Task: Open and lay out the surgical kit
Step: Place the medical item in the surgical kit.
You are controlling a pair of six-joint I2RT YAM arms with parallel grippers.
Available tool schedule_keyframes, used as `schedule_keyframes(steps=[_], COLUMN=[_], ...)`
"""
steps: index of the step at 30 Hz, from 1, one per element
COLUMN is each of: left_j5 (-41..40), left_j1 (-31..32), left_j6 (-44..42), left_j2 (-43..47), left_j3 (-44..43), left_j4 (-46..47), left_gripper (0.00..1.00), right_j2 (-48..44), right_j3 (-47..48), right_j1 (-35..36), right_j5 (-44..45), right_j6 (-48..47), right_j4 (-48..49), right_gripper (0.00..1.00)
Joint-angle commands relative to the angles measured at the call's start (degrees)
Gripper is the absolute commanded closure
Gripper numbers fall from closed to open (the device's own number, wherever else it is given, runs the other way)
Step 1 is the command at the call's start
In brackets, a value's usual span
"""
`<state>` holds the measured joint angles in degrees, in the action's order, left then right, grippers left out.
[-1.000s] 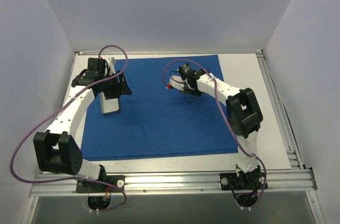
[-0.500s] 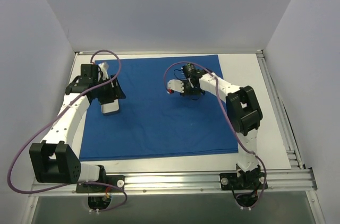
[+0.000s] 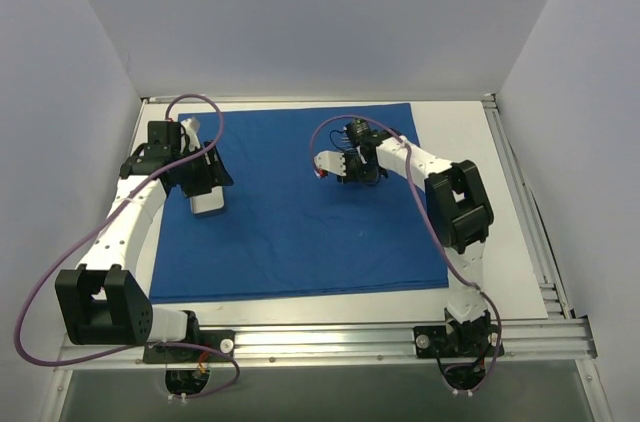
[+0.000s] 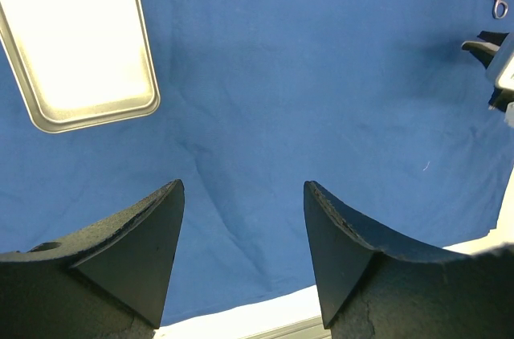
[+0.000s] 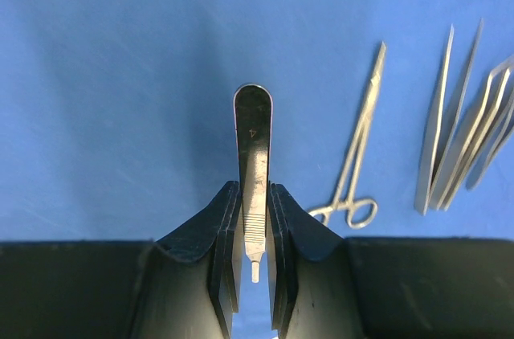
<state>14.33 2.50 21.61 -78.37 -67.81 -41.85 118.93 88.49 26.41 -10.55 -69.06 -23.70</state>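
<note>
tray (image 4: pixel 80 42) cropped top-left, tweezers (image 5: pixel 434 162) partly cropped

Matt creased cloth wrap (image 4: pixel 321 74), shiny metal tray (image 4: pixel 96 119), polished metal scalpel handle (image 5: pixel 254 138), rough matt-black left pincer (image 4: pixel 242 186)

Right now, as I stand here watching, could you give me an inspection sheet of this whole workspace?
Surface: white table, with the blue cloth spread flat over most of it.
Job's things: metal tray on the cloth's left part; ring-handled forceps and tweezers lying on the cloth.
Clutter: nothing seen.
End effectors: left end effector open, holding nothing; right end effector shut on a scalpel handle.
Cables: purple cables loop along both arms.
Surroundings: plain pale walls; metal rail at the near edge.
</note>
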Motion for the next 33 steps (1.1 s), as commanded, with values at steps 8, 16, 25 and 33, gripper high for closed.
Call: schedule_keyframes(steps=[8,16,25,33], left_j5=[1.1,1.1,1.1,2.1], left_j1=[-0.5,-0.5,-0.8,-0.9], left_j6=[-1.0,-1.2,-1.3,-1.0], left_j2=[-0.6,-1.0,-1.2,-1.4], left_j3=[-1.4,-1.9,-1.9,-1.5], left_j4=[1.9,1.6,1.4,1.8], left_gripper=[0.3,0.3,0.3,0.3], right_j2=[1.0,1.6,2.4,2.4], right_j3=[-0.2,-2.4,-2.5,-3.5], right_j1=[0.8,0.6,0.3,0.3], right_j5=[-1.8,-1.3,0.6,2.5], right_j6=[1.7,2.7,2.7,2.9], right_j4=[-2.3,-1.1,0.7,1.2], right_gripper=[1.0,0.98,0.96,0.86])
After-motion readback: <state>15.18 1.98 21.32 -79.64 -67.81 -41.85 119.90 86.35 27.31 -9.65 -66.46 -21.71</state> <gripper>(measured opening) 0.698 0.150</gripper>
